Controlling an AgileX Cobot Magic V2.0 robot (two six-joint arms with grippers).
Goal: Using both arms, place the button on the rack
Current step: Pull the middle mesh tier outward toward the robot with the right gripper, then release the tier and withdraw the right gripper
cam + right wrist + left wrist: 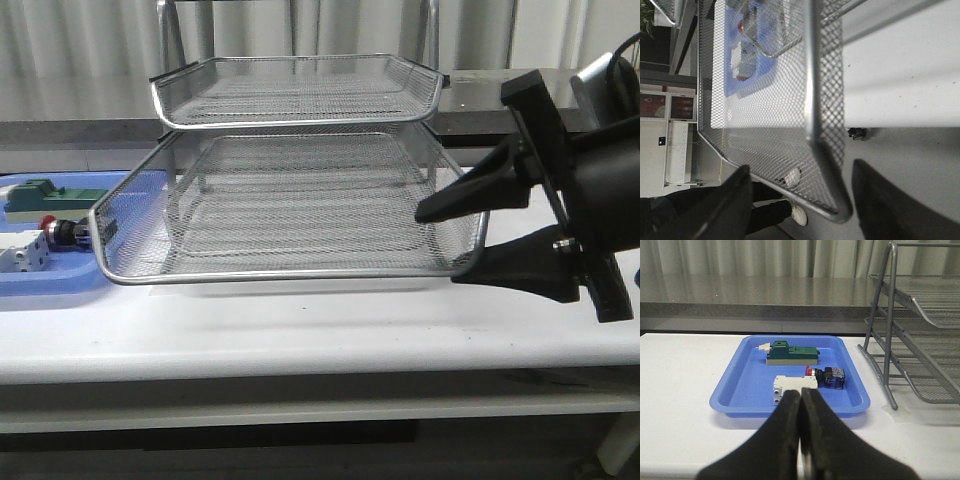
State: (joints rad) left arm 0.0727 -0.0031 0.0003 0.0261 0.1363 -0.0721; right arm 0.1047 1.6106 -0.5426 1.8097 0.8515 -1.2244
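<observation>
The button [826, 375], red-capped with a dark collar and blue rear block, lies on its side in the blue tray [740, 385]; the front view shows it at the far left [60, 232]. The silver wire rack [300, 200] stands mid-table, to the tray's right [920, 315]. My left gripper [801, 405] is shut on nothing and hovers in front of the tray, short of the button. My right gripper [440, 247] is open, one finger on each side of the front right corner of the rack's lower tray [812, 100], with the rim between the jaws [800, 185].
In the blue tray, a green block [792, 354] lies behind the button and a white block [792, 386] beside it, nearest my left fingers. A grey counter [750, 295] and curtains run behind the table. The table's front edge [300, 360] is close.
</observation>
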